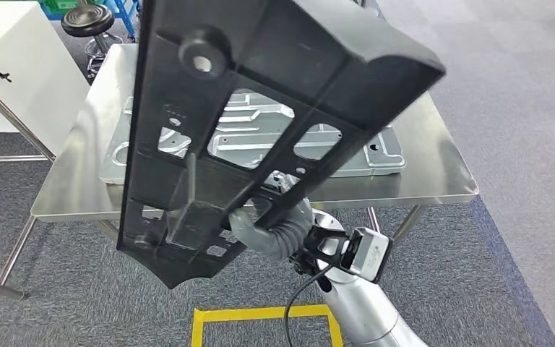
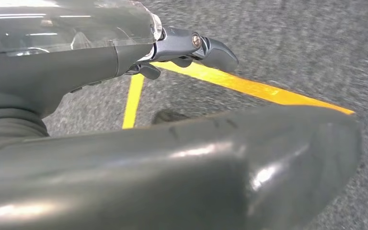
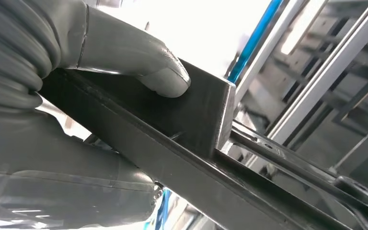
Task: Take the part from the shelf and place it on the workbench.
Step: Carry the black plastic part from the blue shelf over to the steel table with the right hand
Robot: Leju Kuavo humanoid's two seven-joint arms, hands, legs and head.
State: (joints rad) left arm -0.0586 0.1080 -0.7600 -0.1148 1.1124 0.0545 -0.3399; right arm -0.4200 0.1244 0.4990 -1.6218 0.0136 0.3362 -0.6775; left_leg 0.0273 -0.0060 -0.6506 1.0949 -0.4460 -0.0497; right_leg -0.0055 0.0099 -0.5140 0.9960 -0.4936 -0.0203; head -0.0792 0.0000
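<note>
A: Location of black part (image 1: pixel 260 101)?
B: Held tilted in the air above the workbench (image 1: pixel 448 166), clasped at its lower end by right hand (image 1: pixel 271 224).
A: Left hand (image 2: pixel 172 163)?
B: Over floor; fingers open.

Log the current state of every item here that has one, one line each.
black part: held in the air, tilted, above the workbench's near edge.
right hand: grips the part's lower end.
left hand: holds nothing, above the floor.
metal panel: lying flat on the workbench.
</note>
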